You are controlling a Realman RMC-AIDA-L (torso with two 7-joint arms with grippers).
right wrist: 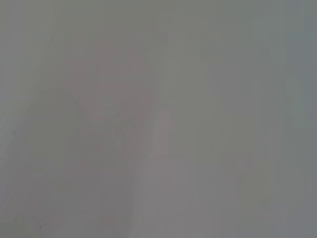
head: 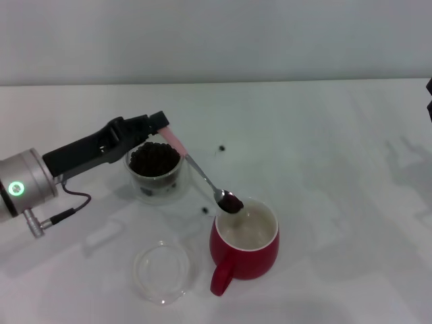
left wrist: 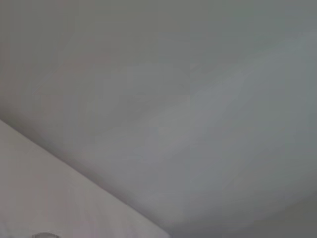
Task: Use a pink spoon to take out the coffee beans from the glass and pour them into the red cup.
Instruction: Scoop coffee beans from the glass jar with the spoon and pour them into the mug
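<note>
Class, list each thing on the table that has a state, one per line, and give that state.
Left gripper: shut on the spoon's handle.
Spoon: held aloft, bowl loaded with beans, over the cup's rim.
Glass: upright, nearly full of beans.
Cup: upright, no beans seen inside.
Dish: flat, empty.

Red cup (head: 246,251), dark brown beans (head: 155,159)

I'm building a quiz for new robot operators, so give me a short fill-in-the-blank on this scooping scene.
1. The left gripper holds the pink spoon by its ____ end.
2. The spoon's loaded bowl hangs over the rim of the ____ cup.
3. The glass holding the coffee beans stands on the table to the robot's ____ of the cup.
4. The cup's handle points ____ the robot.

Missing words: handle; red; left; toward
</note>
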